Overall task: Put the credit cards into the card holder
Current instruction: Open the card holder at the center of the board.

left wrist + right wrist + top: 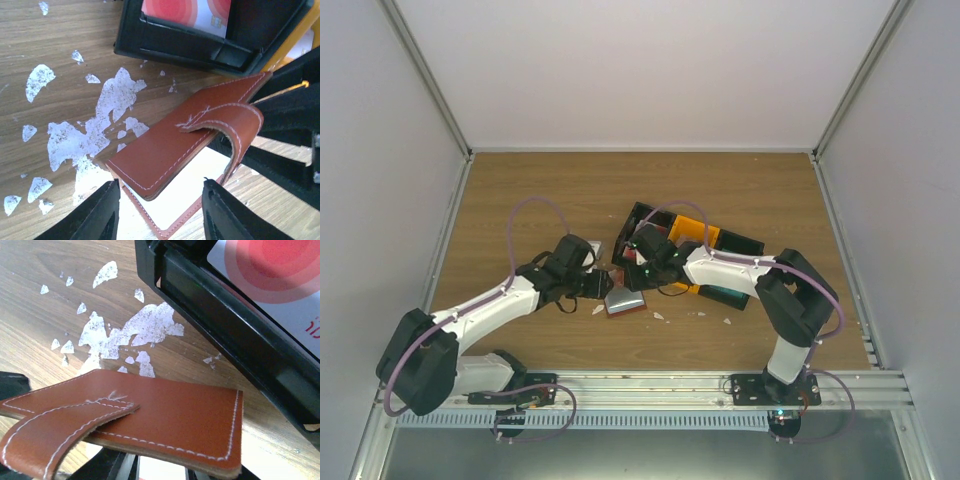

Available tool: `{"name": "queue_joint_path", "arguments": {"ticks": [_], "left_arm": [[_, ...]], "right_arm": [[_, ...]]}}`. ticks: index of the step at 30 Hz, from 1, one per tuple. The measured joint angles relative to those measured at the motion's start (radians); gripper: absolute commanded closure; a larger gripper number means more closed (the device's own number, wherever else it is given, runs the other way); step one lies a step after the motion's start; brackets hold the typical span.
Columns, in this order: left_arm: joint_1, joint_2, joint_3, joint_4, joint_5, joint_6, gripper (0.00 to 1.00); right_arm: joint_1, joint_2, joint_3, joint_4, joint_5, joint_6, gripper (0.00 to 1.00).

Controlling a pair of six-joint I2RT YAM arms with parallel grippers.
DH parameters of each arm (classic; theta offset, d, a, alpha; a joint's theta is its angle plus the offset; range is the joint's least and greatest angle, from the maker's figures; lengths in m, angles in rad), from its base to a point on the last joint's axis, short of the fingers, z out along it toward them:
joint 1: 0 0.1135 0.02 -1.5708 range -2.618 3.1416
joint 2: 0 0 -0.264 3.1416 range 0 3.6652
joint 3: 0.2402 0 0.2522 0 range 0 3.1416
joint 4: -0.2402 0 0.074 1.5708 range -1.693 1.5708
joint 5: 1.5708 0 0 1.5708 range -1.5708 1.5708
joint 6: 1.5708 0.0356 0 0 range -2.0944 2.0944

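The brown leather card holder (pixel 623 301) lies half open on the wood between both arms, its upper flap (pixel 170 155) raised over a bright white inside. My left gripper (pixel 162 215) (pixel 603 287) is open, its fingers (pixel 102 212) either side of the holder's lower corner with a gap on each side. My right gripper (pixel 160 472) (pixel 635 275) sits under the raised flap (pixel 165 415), which hides its fingertips; what it holds does not show. A credit card (pixel 190 12) (pixel 280 285), white with red circles, lies in a black tray.
The black tray (pixel 175 47) (pixel 650 222) stands just beyond the holder, with an orange tray (pixel 698 235) and further black ones behind the right arm. White scraps (pixel 75 135) (pixel 145 327) speckle the wood around the holder. Walls enclose the table.
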Motion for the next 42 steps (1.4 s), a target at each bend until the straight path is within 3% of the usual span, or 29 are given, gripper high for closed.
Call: {"name": "queue_joint_path", "arguments": {"ticks": [4,8,16,20,25,31,36,42], "left_arm": [[-0.012,0.001,0.034,-0.017,-0.025,0.020,0.46],[-0.026,0.030,0.074,-0.018,-0.040,0.045,0.52],[-0.047,0.134,0.119,-0.031,-0.063,0.084,0.84],[-0.054,0.134,0.120,-0.034,-0.051,0.085,0.94],[-0.063,0.109,0.099,-0.016,0.014,0.036,0.96],[-0.076,0.004,-0.023,0.093,0.096,-0.136,1.00],[-0.082,-0.082,-0.206,0.254,0.113,-0.291,1.00],[-0.106,-0.118,-0.308,0.349,0.094,-0.391,1.00]], "right_arm": [[0.000,0.000,0.000,-0.008,0.012,-0.003,0.78],[-0.004,-0.002,0.000,-0.008,0.016,-0.008,0.79],[-0.017,-0.005,-0.002,-0.007,0.016,-0.018,0.79],[-0.024,-0.022,-0.011,-0.007,0.015,-0.018,0.79],[-0.032,-0.077,-0.041,-0.007,0.016,-0.017,0.78],[-0.035,-0.188,-0.114,-0.023,0.023,-0.002,0.75],[-0.033,-0.261,-0.185,-0.055,0.021,0.025,0.68],[-0.023,-0.312,-0.272,-0.069,-0.009,0.074,0.58]]}}
